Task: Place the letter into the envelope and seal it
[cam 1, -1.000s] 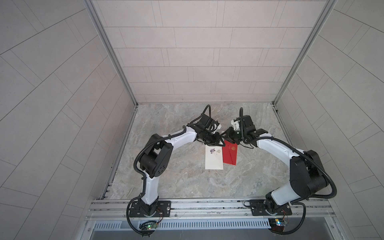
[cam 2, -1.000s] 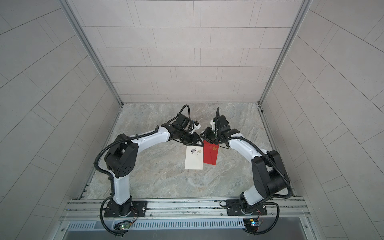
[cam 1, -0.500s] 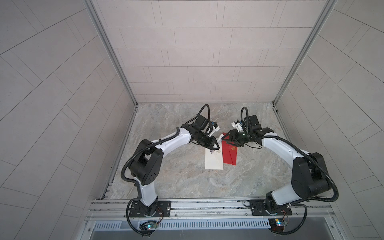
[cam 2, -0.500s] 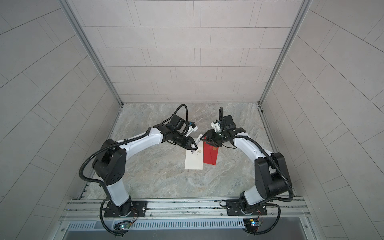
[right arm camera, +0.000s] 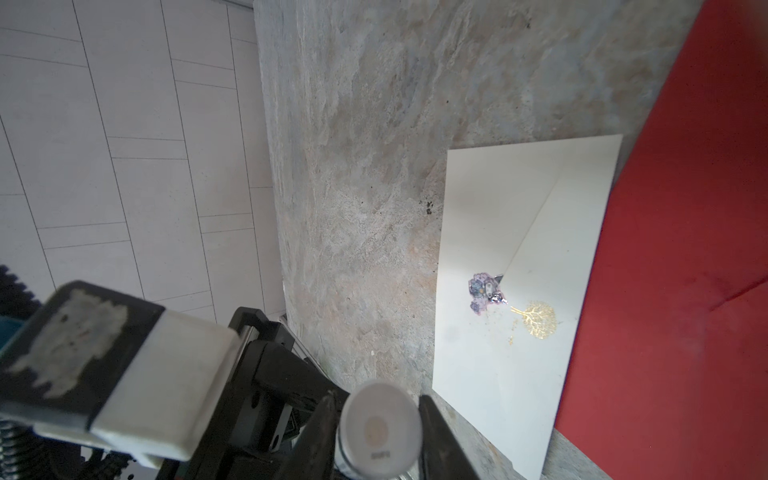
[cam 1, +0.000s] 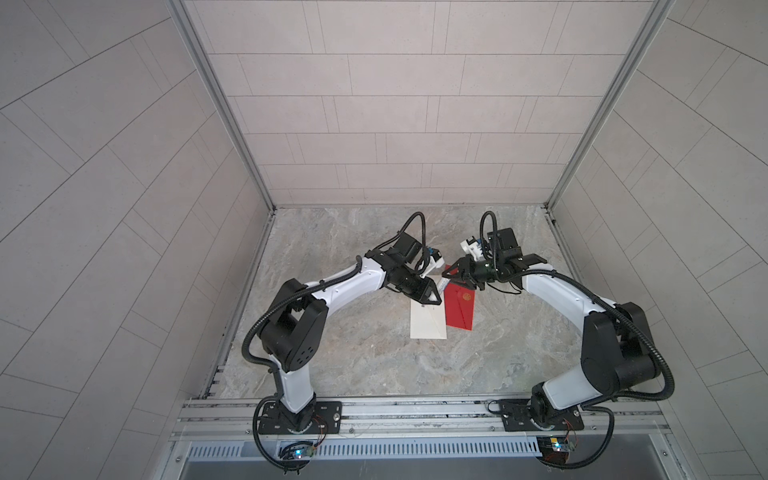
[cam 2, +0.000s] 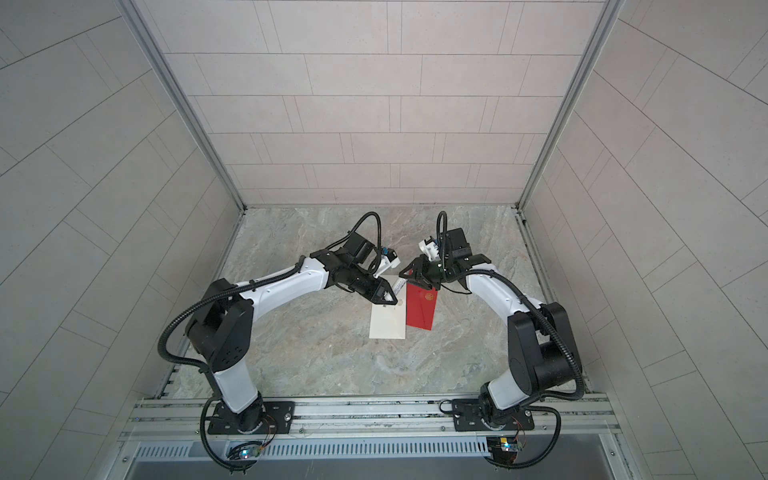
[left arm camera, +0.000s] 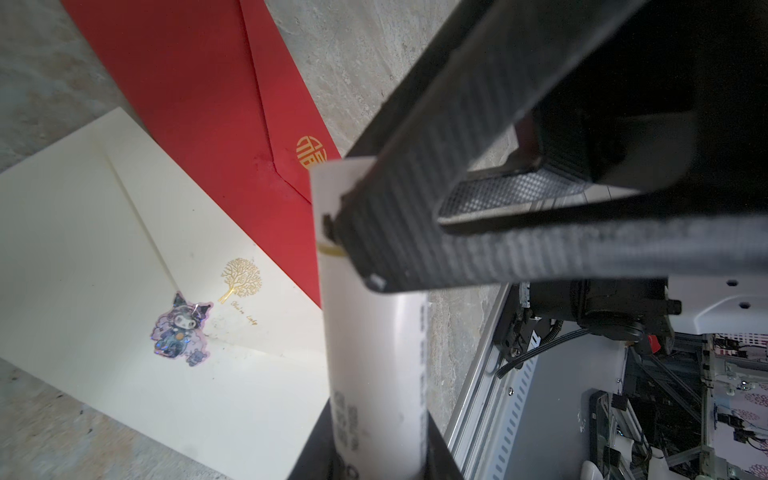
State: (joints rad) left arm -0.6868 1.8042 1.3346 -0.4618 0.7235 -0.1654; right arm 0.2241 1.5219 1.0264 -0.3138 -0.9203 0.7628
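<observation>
Clamped in the left tool (cam 1: 431, 296): the lower part of a white glue stick (left arm camera: 374, 353), fingers narrowly apart around it. At the right tool (cam 1: 449, 275), a finger on each side of the stick's round end, hard against it; impossible to tell whether gripping or merely flanking. Beneath both tools, flat on the bench (cam 1: 374, 365): a cream envelope (cam 1: 428, 328), flap down under a cartoon sticker (left arm camera: 178, 328), touching a red envelope (cam 1: 459, 311) along one long edge. In the left wrist view, stick's far end hidden behind the right tool, print blurred.
</observation>
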